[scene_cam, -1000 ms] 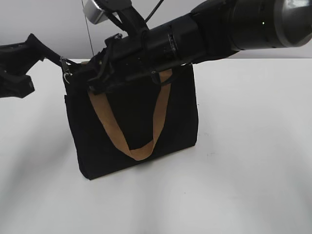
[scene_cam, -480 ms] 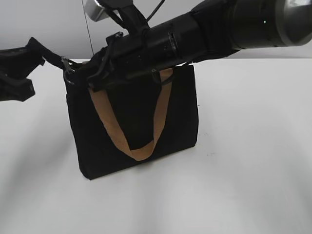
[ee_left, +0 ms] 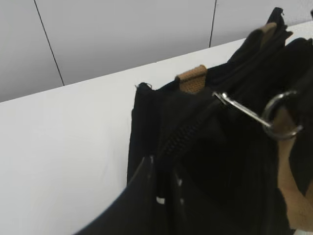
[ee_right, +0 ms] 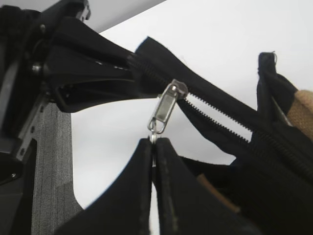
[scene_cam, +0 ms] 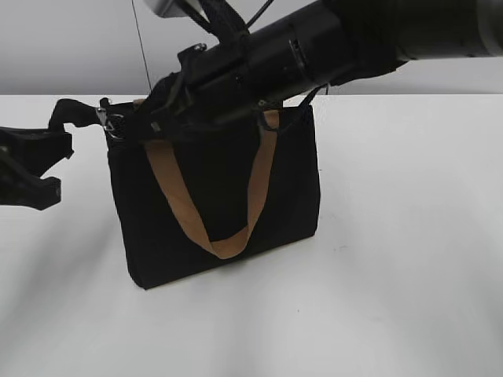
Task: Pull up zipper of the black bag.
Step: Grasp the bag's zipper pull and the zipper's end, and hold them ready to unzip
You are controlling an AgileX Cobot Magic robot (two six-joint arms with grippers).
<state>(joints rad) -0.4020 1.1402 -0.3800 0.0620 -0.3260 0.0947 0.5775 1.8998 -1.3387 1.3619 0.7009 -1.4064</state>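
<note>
Since a second ago the left tool [scene_cam: 49,161] has dropped lower and the right arm has lifted. One black bag [scene_cam: 216,196] of soft fabric stands on the white surface [scene_cam: 393,259], with two tan webbing handles [scene_cam: 208,224], before a pale paneled wall. One silver zipper [ee_right: 166,108] sits at the bag's ten o'clock corner. The right tool [ee_right: 153,147] is pressed together, pinching its pull. The left tool pinches the zip tape's end.
</note>
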